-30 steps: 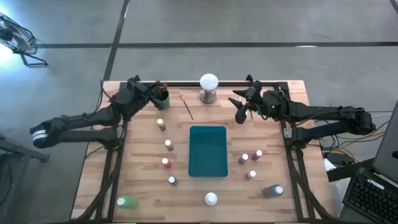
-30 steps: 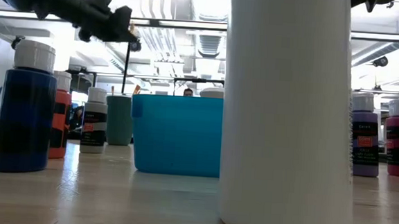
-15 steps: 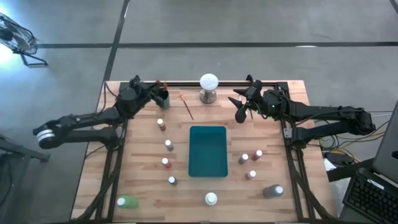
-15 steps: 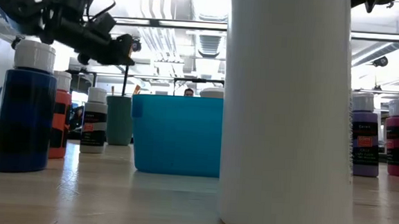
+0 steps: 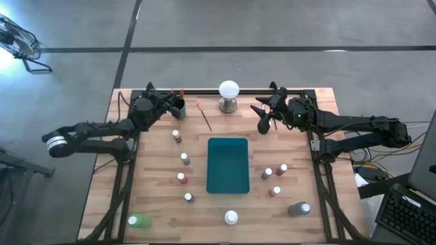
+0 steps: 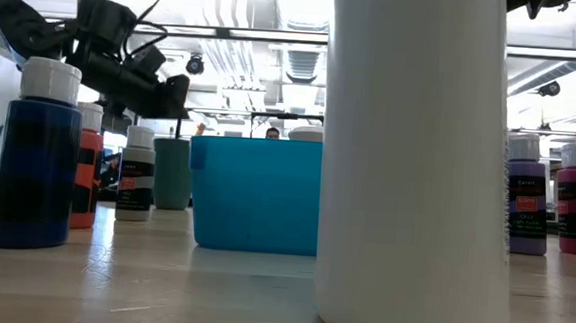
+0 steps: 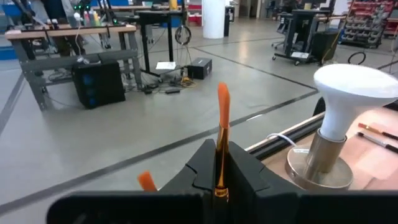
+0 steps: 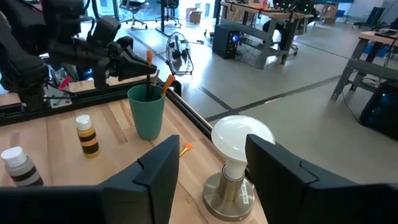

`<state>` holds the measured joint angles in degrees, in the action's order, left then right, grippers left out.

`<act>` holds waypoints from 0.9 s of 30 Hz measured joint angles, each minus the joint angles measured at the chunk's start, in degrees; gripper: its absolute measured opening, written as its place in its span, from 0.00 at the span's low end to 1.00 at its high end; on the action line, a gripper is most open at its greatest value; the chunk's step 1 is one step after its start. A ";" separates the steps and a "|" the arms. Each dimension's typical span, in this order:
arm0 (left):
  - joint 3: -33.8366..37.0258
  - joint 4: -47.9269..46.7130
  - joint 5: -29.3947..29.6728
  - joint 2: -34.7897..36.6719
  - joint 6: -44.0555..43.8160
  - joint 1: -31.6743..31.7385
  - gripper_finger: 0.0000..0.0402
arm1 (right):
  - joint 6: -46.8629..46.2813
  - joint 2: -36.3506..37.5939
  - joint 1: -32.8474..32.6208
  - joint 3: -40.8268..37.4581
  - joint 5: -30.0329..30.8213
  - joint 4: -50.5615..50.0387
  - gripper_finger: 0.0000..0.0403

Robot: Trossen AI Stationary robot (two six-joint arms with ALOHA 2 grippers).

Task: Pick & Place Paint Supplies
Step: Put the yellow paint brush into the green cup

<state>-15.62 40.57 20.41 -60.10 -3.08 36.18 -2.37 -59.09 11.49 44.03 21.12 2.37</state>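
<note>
Left gripper (image 5: 170, 104) sits at the far left of the worktop (image 5: 157, 197), directly over the green cup (image 5: 179, 107). Its fingers (image 7: 239, 171) are closed on the shaft of an orange-tipped brush (image 7: 221, 140), held upright; in the right wrist view the brush stands in the cup, with a second brush (image 8: 166, 84) leaning beside it. Another brush (image 5: 204, 116) lies flat on the worktop between cup and white ball lamp (image 5: 229, 95).

Right gripper (image 5: 262, 116) hovers near the far right edge, just beside the lamp, fingers (image 8: 155, 171) open and holding nothing.

Small paint bottles stand either side of the teal tray (image 5: 227, 165): brown bottle (image 5: 177, 136) near the cup, green bottle (image 5: 138, 220) and grey bottle (image 5: 298, 209) at the near corners, white bottle (image 5: 231, 217) at the near edge.
</note>
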 joint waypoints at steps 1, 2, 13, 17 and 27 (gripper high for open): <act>-0.02 0.36 -0.03 -0.76 -0.21 0.17 0.05 | 0.00 0.00 0.00 0.00 0.00 0.02 0.44; -0.02 0.52 -0.07 -1.51 -0.54 0.31 0.05 | 0.00 0.00 0.00 0.00 0.00 0.00 0.43; -0.04 2.43 -1.72 -6.93 -3.65 0.75 0.05 | 0.02 0.00 -0.02 0.00 -0.09 -0.06 0.46; -0.04 2.31 -1.72 -7.29 -3.91 0.75 0.05 | 0.02 0.00 -0.02 0.00 -0.09 -0.07 0.48; -0.09 2.13 -2.35 -7.15 -4.70 0.77 0.24 | 0.02 0.00 -0.02 0.00 -0.07 -0.48 0.50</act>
<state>-15.70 42.71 18.06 -67.24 -7.77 36.95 -2.35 -59.09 11.46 44.03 21.06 1.89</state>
